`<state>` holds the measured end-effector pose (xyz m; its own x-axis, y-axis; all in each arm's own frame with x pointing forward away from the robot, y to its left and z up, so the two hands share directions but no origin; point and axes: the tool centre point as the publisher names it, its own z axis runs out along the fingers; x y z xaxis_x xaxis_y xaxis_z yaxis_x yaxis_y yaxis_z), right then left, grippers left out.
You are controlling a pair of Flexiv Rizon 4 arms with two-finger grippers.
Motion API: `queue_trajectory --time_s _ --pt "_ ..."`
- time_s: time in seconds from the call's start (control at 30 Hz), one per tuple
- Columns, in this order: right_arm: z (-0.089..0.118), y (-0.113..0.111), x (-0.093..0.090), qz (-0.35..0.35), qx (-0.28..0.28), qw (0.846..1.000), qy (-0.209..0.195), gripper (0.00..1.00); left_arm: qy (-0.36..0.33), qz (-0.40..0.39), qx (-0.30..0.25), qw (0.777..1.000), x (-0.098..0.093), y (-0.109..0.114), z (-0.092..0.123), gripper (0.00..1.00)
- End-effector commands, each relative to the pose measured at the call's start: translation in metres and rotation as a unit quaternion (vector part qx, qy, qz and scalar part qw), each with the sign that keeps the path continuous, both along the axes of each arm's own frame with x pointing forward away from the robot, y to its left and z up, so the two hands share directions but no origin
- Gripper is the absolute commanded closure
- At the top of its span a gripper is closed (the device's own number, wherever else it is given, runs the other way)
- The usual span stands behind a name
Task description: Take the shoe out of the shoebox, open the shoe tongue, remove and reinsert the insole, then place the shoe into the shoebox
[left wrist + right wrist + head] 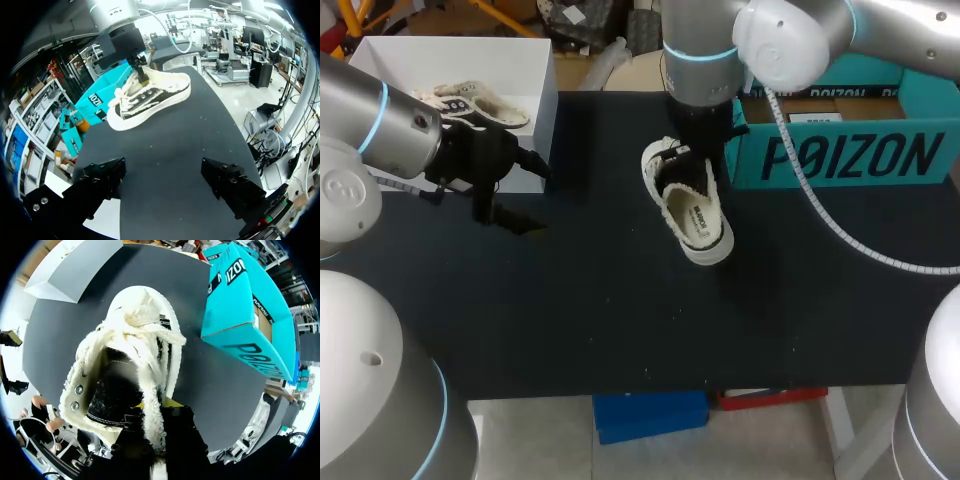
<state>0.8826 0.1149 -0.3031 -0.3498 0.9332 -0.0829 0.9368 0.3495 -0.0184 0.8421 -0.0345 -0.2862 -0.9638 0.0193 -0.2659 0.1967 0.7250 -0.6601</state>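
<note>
While the right gripper (156,407) is clamped on the fleecy collar of the shoe (125,365), that shoe hangs above the black table (570,300) near its middle. The teal shoebox (850,150) sits at the shoe's two o'clock. At nine o'clock the left gripper (165,182) hangs with its fingers apart and holds nothing. It is just beside a white box (510,60) at ten o'clock, which holds a second shoe (470,100).

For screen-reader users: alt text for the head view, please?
The right gripper grips a white shoe by its upper edge above the table. The left gripper hangs open beside a white box; a teal shoebox stands at the right.
</note>
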Motion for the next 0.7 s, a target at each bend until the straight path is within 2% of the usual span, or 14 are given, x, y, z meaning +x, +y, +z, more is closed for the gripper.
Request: queue_trajectory --time_s 0.03,0.07,0.1,0.13,0.2,0.7 --pt "0.074 -0.022 0.002 0.116 0.003 0.993 -0.002 1.0 -0.002 0.001 0.0 1.0 -0.001 0.0 -0.001 0.0" --pt "0.085 -0.024 0.005 0.175 -0.001 0.985 0.002 1.0 -0.002 0.001 0.0 1.0 -0.001 0.0 -0.001 0.0" --pt "0.095 -0.027 0.006 0.213 -0.041 0.976 0.013 1.0 -0.002 0.001 0.0 1.0 -0.001 0.0 -0.001 0.0" --pt "0.104 -0.03 0.009 0.262 -0.024 0.965 0.018 1.0 -0.002 0.001 0.0 1.0 -0.001 0.0 -0.001 0.0" --pt "0.124 -0.037 0.012 0.331 -0.03 0.942 0.044 1.0 -0.002 0.001 0.0 1.0 -0.001 0.0 -0.001 0.0" --pt "0.124 -0.037 0.012 0.331 -0.03 0.942 0.044 1.0 -0.002 0.001 0.0 1.0 -0.001 0.0 -0.001 0.0"
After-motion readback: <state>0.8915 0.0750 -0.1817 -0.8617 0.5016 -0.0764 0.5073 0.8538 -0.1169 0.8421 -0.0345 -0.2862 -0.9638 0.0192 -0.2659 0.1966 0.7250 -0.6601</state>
